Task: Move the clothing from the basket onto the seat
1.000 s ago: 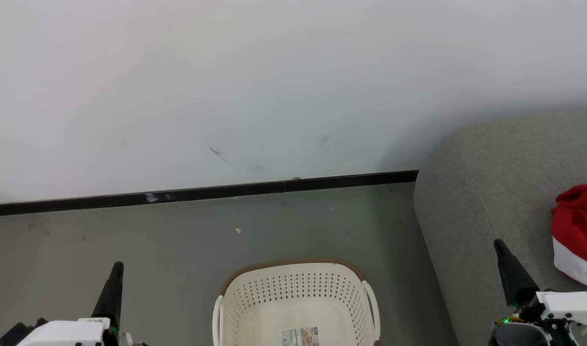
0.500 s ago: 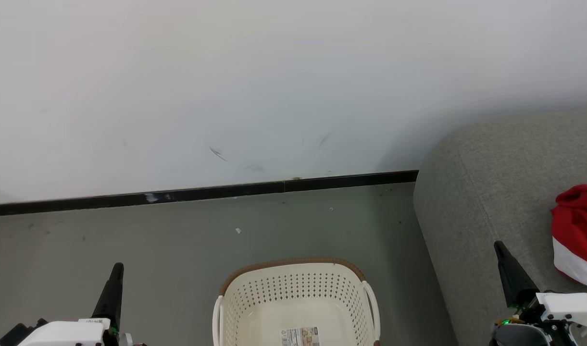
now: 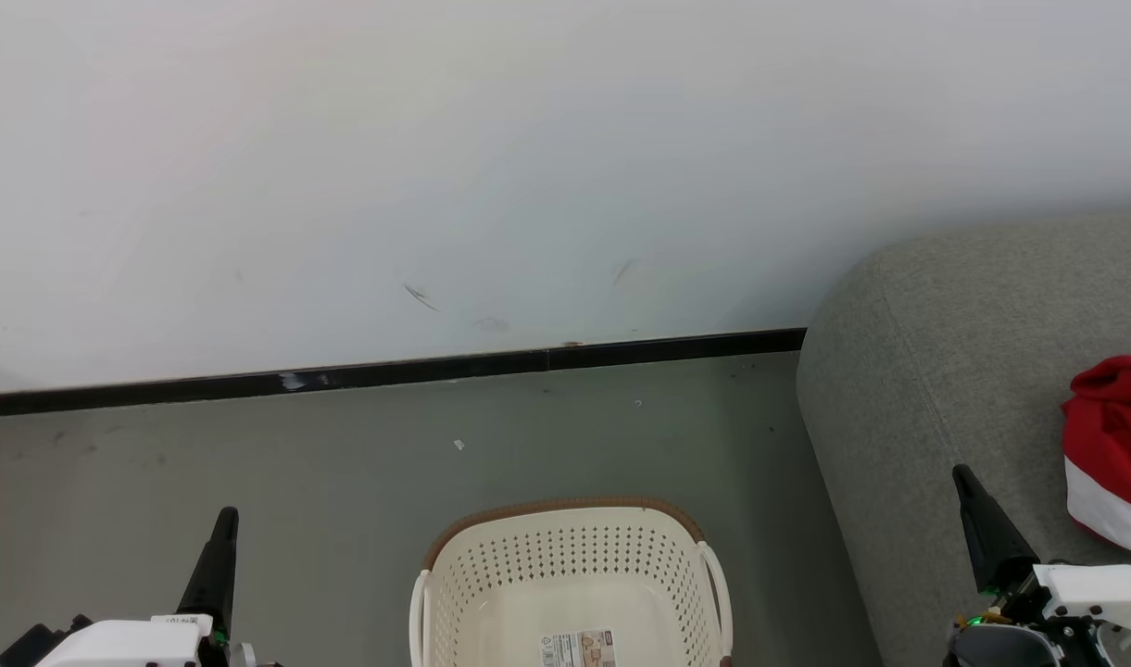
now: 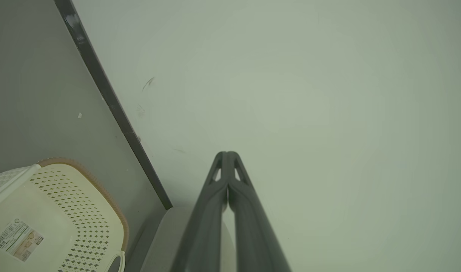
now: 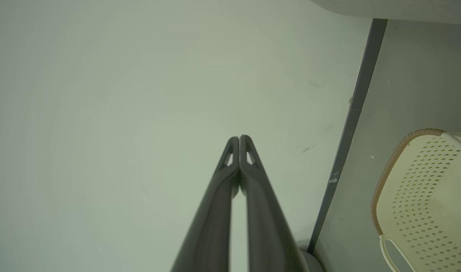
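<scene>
The cream perforated basket (image 3: 572, 579) with a brown rim stands on the floor at the bottom centre, nothing in it but a barcode sticker (image 3: 579, 648). Red clothing (image 3: 1113, 445) with a white band lies on the grey seat (image 3: 954, 371) at the right edge. My left gripper (image 3: 224, 515) is shut at the lower left, over the floor left of the basket. My right gripper (image 3: 961, 474) is shut at the lower right, over the seat, left of the clothing. The left wrist view has the shut fingertips (image 4: 227, 154) pointing at the wall, with the basket (image 4: 56, 211) off to the lower left. The right wrist view shows fingertips (image 5: 239, 138) together and the basket (image 5: 423, 196).
A white wall (image 3: 528, 167) with a black baseboard (image 3: 389, 372) runs behind the basket. Grey floor (image 3: 343, 463) stretches between the wall and the basket. The seat's rounded corner stands close to the basket's right side.
</scene>
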Robot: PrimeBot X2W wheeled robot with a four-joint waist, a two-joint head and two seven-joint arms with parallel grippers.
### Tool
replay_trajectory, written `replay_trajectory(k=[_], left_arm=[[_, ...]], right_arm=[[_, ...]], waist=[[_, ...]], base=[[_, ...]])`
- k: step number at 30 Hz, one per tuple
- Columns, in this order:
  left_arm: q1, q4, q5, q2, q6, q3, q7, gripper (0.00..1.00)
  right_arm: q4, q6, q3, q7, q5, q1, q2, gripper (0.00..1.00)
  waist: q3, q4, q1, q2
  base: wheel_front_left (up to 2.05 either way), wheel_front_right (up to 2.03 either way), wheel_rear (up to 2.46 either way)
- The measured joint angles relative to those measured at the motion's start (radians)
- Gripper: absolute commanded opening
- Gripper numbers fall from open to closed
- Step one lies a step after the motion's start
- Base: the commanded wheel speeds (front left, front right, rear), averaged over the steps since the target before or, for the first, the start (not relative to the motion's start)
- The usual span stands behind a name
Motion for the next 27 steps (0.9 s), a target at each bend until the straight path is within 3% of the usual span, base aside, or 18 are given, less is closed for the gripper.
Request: replay_trajectory(k=[27], left_arm=[[-0.001, 0.004, 0.0, 0.0, -0.003, 0.0, 0.0, 0.0]], right_arm=[[0.002, 0.0, -0.003, 0.007, -0.002, 0.0, 0.001, 0.0]], waist=[[0.0, 0.0, -0.0001, 0.0]], base=[[0.0, 0.0, 0.0]])
